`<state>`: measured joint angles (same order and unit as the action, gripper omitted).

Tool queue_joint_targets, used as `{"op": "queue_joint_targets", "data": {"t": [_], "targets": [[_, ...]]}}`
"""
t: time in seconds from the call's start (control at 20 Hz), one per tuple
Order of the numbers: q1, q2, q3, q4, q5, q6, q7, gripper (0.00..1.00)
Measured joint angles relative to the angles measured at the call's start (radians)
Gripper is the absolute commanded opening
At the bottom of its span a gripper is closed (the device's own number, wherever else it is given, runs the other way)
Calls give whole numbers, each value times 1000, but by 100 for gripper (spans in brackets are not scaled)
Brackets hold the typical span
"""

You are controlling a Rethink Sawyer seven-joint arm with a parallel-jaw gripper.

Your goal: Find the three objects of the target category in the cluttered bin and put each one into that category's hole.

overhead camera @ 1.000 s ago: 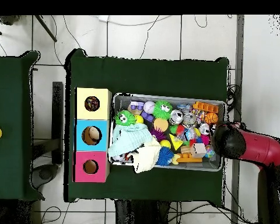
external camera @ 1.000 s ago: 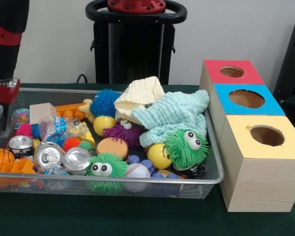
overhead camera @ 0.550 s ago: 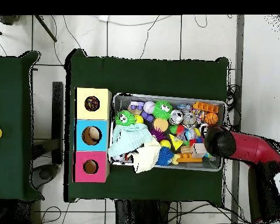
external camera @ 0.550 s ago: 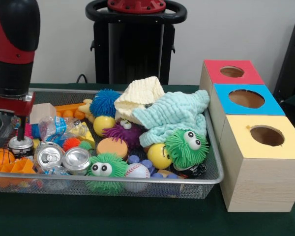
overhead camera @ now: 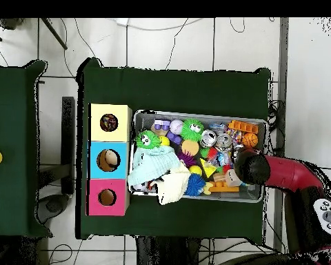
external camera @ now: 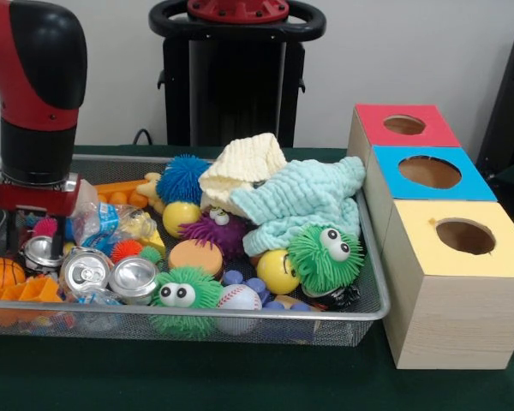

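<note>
Three silver drink cans lie at the left end of the wire bin [external camera: 240, 313]: a small can [external camera: 40, 250] and two larger ones [external camera: 86, 270] [external camera: 134, 278]. My gripper [external camera: 36, 240] hangs under the red and black arm, low over the small can. It is open, with one dark finger [external camera: 12, 238] on each side of the can. In the overhead view the arm's head [overhead camera: 247, 168] covers the gripper and that can. The other two cans [overhead camera: 209, 136] [overhead camera: 224, 141] show beside it.
Fuzzy balls, a baseball [external camera: 238, 297], a basketball [external camera: 0, 274], an orange block [external camera: 34, 289] and two cloths [external camera: 300, 201] crowd the bin. To its right stand the red [external camera: 404, 125], blue [external camera: 428, 172] and yellow [external camera: 464, 236] hole boxes.
The arm has swung from the bin's left edge further in over the bin and dropped. The gripper now stands around the small can. The clutter has not shifted.
</note>
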<state>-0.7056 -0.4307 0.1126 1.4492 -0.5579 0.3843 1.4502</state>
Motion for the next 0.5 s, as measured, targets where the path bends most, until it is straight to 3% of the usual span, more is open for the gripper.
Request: {"op": "queue_joint_targets", "data": {"t": [0.5], "targets": [[5, 15, 0, -11, 34, -21, 0, 100]]}}
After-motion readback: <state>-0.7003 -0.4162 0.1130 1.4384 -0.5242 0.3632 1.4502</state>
